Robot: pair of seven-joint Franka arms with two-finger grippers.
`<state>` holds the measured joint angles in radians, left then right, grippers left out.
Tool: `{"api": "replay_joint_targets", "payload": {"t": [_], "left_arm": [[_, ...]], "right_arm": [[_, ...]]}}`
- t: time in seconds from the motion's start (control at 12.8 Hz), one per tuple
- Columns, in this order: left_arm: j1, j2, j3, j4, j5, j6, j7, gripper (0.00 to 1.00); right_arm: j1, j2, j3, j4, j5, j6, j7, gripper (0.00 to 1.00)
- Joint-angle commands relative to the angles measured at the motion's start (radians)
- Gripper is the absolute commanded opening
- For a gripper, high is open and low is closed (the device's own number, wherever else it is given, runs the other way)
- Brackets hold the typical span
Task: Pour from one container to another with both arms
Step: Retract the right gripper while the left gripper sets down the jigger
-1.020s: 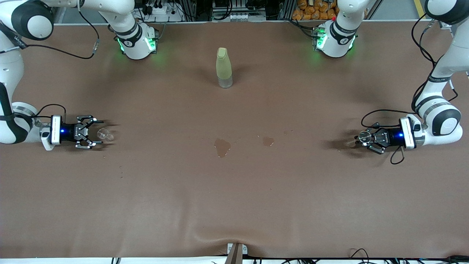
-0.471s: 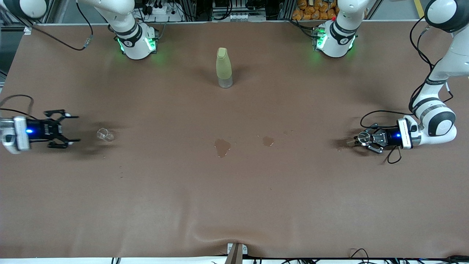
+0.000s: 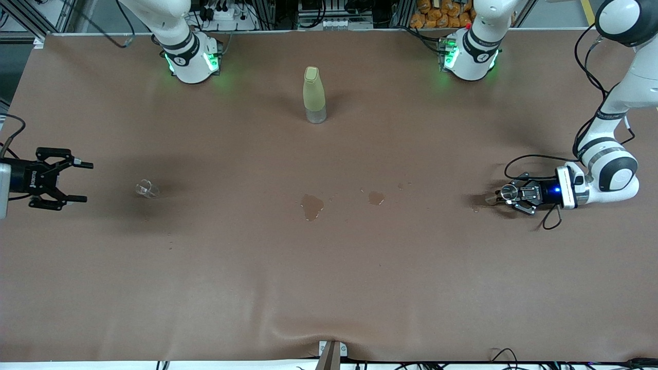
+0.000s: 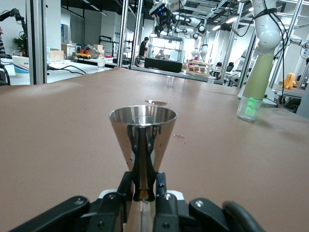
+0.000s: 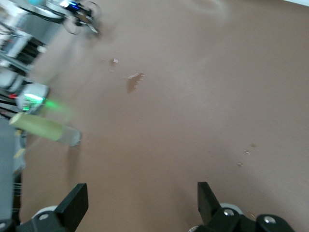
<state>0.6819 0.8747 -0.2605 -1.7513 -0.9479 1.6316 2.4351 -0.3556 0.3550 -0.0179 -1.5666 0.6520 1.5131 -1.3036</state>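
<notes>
Your left hand [image 3: 506, 197] grips the steel jigger [image 4: 143, 140] low over the desk [image 3: 329, 267]; right hand [image 3: 77, 181] gapes empty near the small glass [image 3: 146, 188]. Release the jigger upright, gently.

The right gripper [image 3: 77, 181] has let go of the little clear cup [image 3: 146, 188] and pulled away; its jaws are wide open.

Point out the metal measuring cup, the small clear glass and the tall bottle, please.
metal measuring cup [image 4: 143, 126]: left wrist view, on its upper cone
small clear glass [image 3: 146, 189]: front view, on its side wall
tall bottle [image 3: 313, 95]: front view, on its yellowish body
</notes>
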Motion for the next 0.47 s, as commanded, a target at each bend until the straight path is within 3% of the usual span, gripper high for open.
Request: {"api": "replay_joint_targets", "payload": {"t": [0.0, 0.16, 0.39], "left_arm": [[0.001, 0.023, -0.005, 0.027, 0.02, -0.007, 0.009, 0.34], [0.001, 0.023, -0.005, 0.029, 0.02, -0.007, 0.009, 0.36], [0.004, 0.023, -0.005, 0.045, 0.034, -0.007, 0.001, 0.56]], "right_arm": [[0.055, -0.083, -0.002, -0.027, -0.078, 0.033, 0.213, 1.0], [0.108, -0.129, -0.002, -0.038, -0.124, 0.047, 0.332, 1.0], [0.206, -0.227, -0.001, -0.098, -0.181, 0.064, 0.67, 1.0]]}}
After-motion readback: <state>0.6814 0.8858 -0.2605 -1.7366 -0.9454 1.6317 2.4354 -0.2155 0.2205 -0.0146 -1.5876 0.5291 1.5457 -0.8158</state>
